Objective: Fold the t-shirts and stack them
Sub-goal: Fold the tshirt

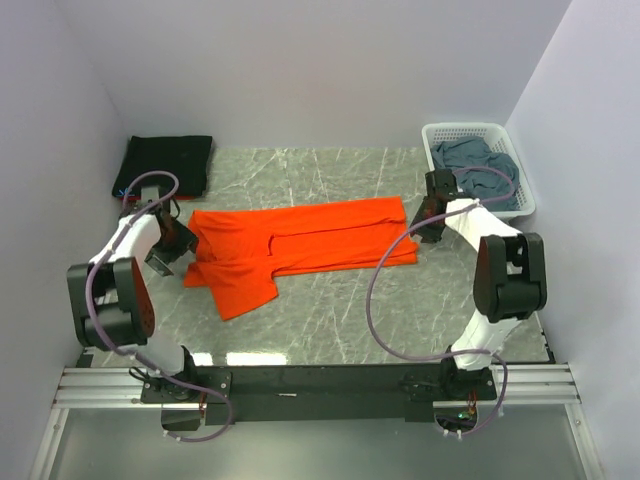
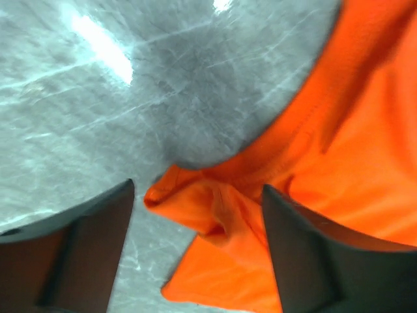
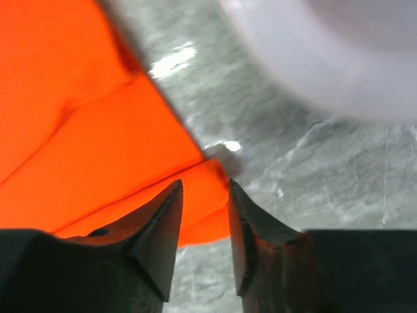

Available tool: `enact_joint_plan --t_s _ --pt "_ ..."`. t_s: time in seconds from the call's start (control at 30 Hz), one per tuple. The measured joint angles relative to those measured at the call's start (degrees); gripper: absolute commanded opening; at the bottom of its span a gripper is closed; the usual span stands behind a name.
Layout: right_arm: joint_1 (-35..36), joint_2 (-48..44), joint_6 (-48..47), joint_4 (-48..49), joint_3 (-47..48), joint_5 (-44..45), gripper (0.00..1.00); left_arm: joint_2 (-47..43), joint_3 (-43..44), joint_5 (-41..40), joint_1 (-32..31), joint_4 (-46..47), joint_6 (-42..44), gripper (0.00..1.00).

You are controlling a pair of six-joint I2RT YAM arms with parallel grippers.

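Black t-shirt [image 1: 168, 160] folded, far-left corner. My left gripper [image 2: 195, 202] gapes wide astride orange t-shirt's [image 1: 300, 240] bunched corner, gripping nothing. My right gripper [image 3: 205, 195] sits part-open over its right corner, unclamped. Blue-grey t-shirt [image 1: 478, 160] sits in the basket [image 1: 465, 128].

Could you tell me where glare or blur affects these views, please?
Top external: evenly lit and sharp, with bright glare at the near edge of the table. Left wrist: bright glare streak upper left, orange t-shirt slightly soft. Right wrist: a white out-of-focus blur upper right.
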Motion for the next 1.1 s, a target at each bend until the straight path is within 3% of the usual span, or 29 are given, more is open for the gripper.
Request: enact_joint_plan --t_s 0.07,0.23,0.33,0.5,0.57,0.67,0.93,1.03,1.07,1.1 --pt "0.74 -2.4 -0.37 -0.2 0.0 -0.07 0.45 -3.23 0.0 -0.44 0.07 -0.52 -0.07 0.94" --pt "3.8 -11.78 -1.07 0.2 -1.64 -1.49 0.46 -12.76 -2.1 -0.55 -0.15 -1.2 -0.33 0.94" --pt "6.78 -19.58 -1.33 0.96 -5.53 -2.25 0.46 -19.1 -6.29 -0.35 -1.99 -1.79 -0.61 0.89" --pt "12.41 -29.66 -1.18 1.49 -13.88 -3.67 0.47 -26.27 -15.45 2.14 -12.07 -2.58 -3.69 0.75" --pt "13.6 -32.3 -0.85 1.38 -17.0 -4.57 0.47 -27.08 -18.71 3.65 -16.26 -2.36 -5.49 0.66" --pt "14.08 -35.08 -0.33 1.33 -20.74 -5.29 0.47 -26.71 -21.88 4.66 -19.17 -1.88 -7.63 0.6" --pt "14.19 -39.52 0.09 0.68 -24.76 -6.05 0.47 -17.57 -24.44 6.1 -22.67 2.84 -10.71 0.57" --pt "14.19 -40.04 0.09 0.61 -25.07 -6.05 0.47 -16.48 -23.93 5.97 -23.47 3.02 -11.3 0.43" --pt "14.19 -40.19 0.11 0.61 -25.35 -6.05 0.47 -16.2 -23.85 5.79 -23.67 2.99 -11.41 0.29" --pt "14.19 -40.24 0.13 0.61 -25.66 -6.08 0.47 -15.93 -23.71 5.68 -23.74 2.8 -11.61 0.21"
